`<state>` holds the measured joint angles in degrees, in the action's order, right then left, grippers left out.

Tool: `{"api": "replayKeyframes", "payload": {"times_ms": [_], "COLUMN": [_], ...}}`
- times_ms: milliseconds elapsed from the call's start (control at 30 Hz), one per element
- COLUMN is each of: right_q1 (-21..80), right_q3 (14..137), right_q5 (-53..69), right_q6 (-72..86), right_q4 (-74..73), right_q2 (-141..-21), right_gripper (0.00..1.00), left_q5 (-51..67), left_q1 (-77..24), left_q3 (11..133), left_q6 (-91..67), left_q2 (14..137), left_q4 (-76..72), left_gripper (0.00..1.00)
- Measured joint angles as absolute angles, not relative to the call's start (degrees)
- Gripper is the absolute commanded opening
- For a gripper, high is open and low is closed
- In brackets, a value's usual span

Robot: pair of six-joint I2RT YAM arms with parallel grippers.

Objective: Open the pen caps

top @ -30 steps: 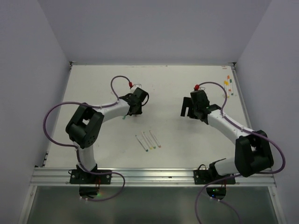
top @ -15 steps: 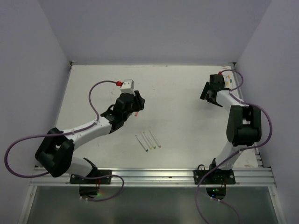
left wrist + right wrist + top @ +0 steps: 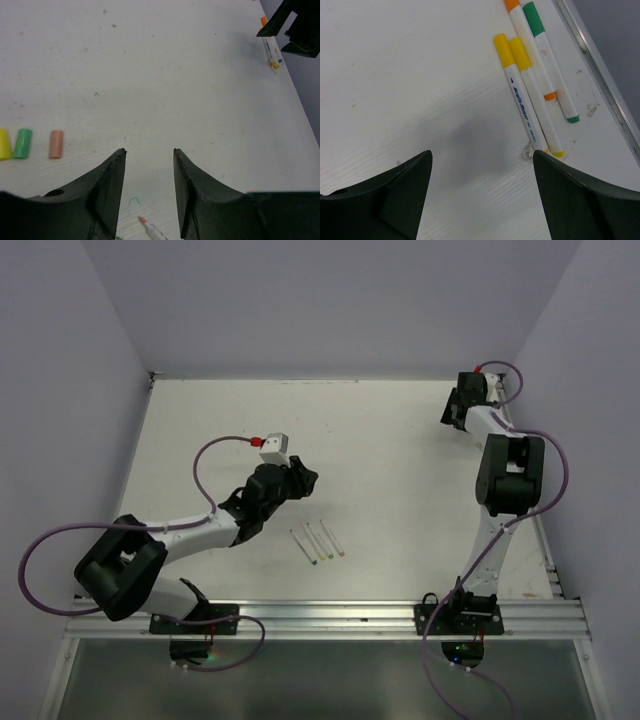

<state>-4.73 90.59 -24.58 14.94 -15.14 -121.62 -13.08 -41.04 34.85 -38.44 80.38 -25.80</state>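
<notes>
your l gripper is spread, uncapped pen at bottom centre; r gripper wide apart, capped pens upper right; loose caps at left.

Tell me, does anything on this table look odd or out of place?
Yes. A yellow cap, a green cap and a peach cap lie loose on the table, off any pen. An uncapped pen shows its bare orange tip between the open fingers of the left gripper, beside a small green ink squiggle.
</notes>
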Motion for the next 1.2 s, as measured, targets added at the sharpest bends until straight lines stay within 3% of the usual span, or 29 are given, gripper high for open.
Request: {"api": "replayKeyframes", "payload": {"times_ms": [600,1200], "right_q1": [-10.1,-10.0], "right_q3": [98.9,99.3], "right_q5": [-22.3,-18.7], "right_q6": [11.7,10.6], "right_q4": [-19.1,-19.4], "right_q2": [-129.1,-129.2], "right_gripper": [0.84,0.82], "left_q5": [-14.2,-14.1], "left_q1": [-41.0,-41.0], "left_q3": [32.0,32.0], "left_q6": [-38.5,-38.5], "left_q2": [75.7,75.6], "left_q4": [-28.2,-28.3], "left_gripper": [0.49,0.51]}}
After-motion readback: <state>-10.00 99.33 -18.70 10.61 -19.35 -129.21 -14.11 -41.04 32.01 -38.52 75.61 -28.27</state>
